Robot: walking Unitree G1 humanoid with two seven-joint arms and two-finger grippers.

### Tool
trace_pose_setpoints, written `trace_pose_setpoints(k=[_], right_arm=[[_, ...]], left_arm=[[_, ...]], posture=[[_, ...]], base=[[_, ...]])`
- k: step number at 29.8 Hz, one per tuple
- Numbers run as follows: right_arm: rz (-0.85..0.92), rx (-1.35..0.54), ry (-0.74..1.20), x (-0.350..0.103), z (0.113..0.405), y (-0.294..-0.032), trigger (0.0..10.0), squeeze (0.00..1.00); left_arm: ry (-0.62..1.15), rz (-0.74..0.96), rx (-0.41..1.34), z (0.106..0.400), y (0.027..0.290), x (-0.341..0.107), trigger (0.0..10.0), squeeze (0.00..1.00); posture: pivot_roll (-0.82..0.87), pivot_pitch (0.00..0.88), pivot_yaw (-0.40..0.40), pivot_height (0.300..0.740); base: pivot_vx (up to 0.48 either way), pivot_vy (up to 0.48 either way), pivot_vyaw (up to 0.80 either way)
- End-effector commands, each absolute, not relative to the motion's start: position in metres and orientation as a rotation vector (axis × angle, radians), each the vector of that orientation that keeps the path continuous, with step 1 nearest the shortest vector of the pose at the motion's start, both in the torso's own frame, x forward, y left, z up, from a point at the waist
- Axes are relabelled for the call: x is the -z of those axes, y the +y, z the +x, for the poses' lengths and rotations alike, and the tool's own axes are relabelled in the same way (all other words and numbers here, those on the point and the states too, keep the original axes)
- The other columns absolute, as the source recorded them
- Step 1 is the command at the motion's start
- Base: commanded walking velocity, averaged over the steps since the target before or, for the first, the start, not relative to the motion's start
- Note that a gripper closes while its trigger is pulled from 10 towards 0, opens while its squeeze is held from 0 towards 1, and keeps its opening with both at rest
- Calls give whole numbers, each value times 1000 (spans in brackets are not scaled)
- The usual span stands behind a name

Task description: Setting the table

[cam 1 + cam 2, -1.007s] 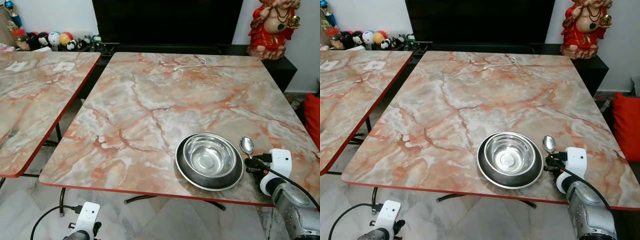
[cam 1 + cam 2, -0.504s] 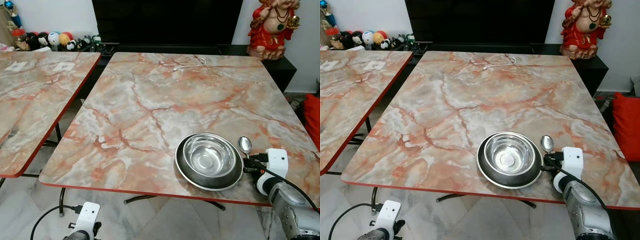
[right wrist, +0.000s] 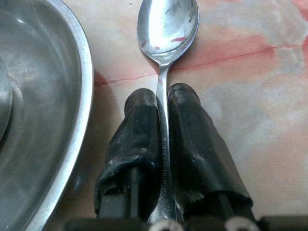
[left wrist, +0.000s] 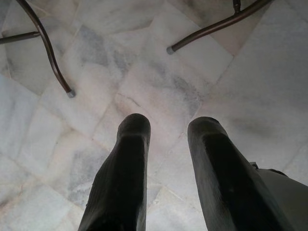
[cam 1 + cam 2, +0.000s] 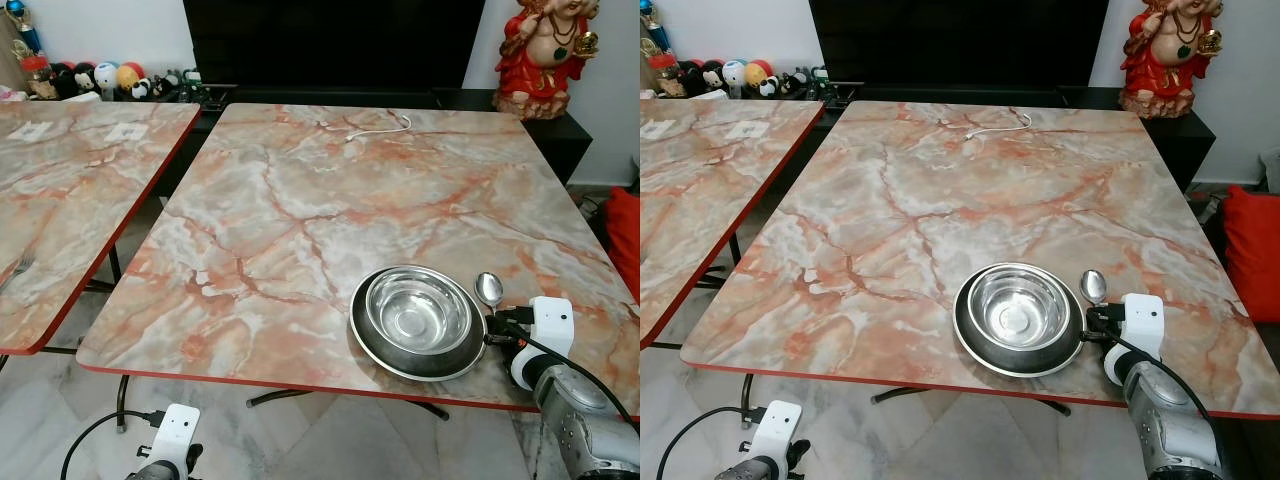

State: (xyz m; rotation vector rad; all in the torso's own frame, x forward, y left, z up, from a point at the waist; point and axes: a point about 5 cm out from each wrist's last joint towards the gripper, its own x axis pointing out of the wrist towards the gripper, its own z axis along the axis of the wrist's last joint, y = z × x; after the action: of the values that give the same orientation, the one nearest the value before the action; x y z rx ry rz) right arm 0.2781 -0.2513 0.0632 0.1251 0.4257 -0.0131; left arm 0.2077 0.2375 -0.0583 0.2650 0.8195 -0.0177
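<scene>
On the near right corner of the marble desk [image 5: 300, 200], the place setting is coming together: a steel bowl [image 5: 418, 312] sits nested in a plate [image 5: 372, 348], both set down well inside the red edge. Just beside the plate, on its right, lies the spoon [image 3: 167, 25], bowl end pointing away from the robot, and the right gripper [image 3: 162, 103] has its jaws clamped tight on the handle, one black finger pressed to each side. Whether the spoon head is resting flat on the marble or held a touch above it is hard to say from these angles, though it looks very low. So the judgement is this: bowl and plate are placed, the spoon is right at its spot, and what seems left is for the jaws to let go and the arm to draw back without dragging the handle against the plate rim. Down below the desk edge, the left gripper [image 4: 166, 144] hangs idle over the tiled floor [image 4: 144, 72], jaws spread with nothing between them. No cup or other cutlery is laid out on this desk.
</scene>
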Motion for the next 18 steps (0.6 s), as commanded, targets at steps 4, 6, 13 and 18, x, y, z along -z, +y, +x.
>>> trace_pose_setpoints(k=[4,6,13,18], right_arm=[[118,12,446,-59,277,-249,10000,384],[117,17,447,-59,276,-249,10000,376],[116,23,445,-58,276,-249,10000,376],[119,49,434,-59,277,-252,10000,463]], left_arm=[[822,271,16,208,239,58,10000,0],[823,271,16,208,239,58,10000,0],[825,273,15,207,240,58,10000,0],[826,274,15,207,240,58,10000,0]], posture=[[25,26,1,740],[25,26,1,740],[26,27,2,740],[27,27,3,740]], base=[[0,0,0],[0,0,0],[0,0,0],[0,0,0]])
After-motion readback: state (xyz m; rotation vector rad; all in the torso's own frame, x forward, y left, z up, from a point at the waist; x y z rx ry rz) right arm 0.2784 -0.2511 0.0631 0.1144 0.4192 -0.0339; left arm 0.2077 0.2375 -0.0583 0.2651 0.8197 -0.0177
